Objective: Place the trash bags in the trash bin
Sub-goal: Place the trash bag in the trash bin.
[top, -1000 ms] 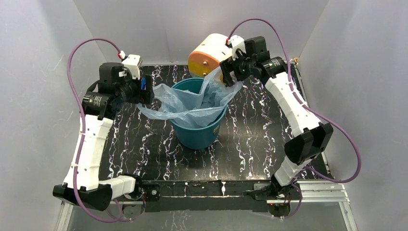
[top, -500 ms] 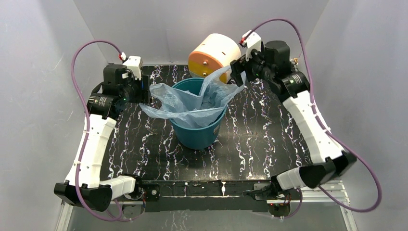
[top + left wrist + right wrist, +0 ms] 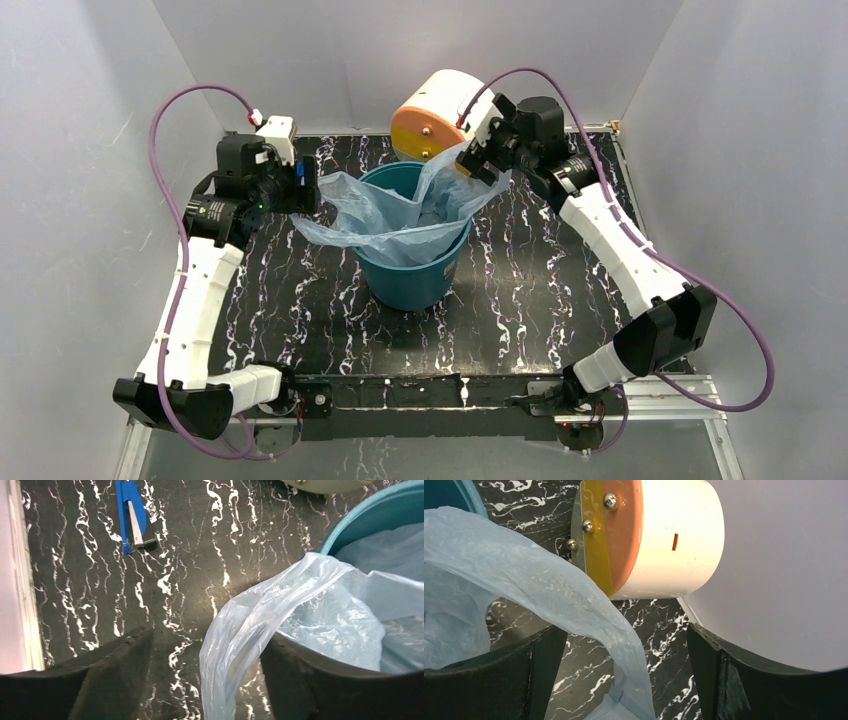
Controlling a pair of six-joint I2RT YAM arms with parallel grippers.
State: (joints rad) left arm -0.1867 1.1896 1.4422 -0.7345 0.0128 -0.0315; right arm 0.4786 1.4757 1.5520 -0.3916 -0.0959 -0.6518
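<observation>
From above, the trash bag [image 3: 400, 215] sits mostly inside the trash bin [image 3: 410, 280], its edges spilling over. Left wrist: the left gripper [image 3: 207, 637] has its fingers apart around a loose fold, nothing pinched. Right wrist: the right gripper [image 3: 624, 630] gapes likewise; film snagging a finger could drag the bag out

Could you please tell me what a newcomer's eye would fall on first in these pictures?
The teal trash bin at the middle of the table, with the crinkly light-blue trash bag sagging into it and spilling over its rim. The left gripper and right gripper stand open at the bag's opposite edges. Behind the bin, a cream-and-orange drum lies on its side.
</observation>
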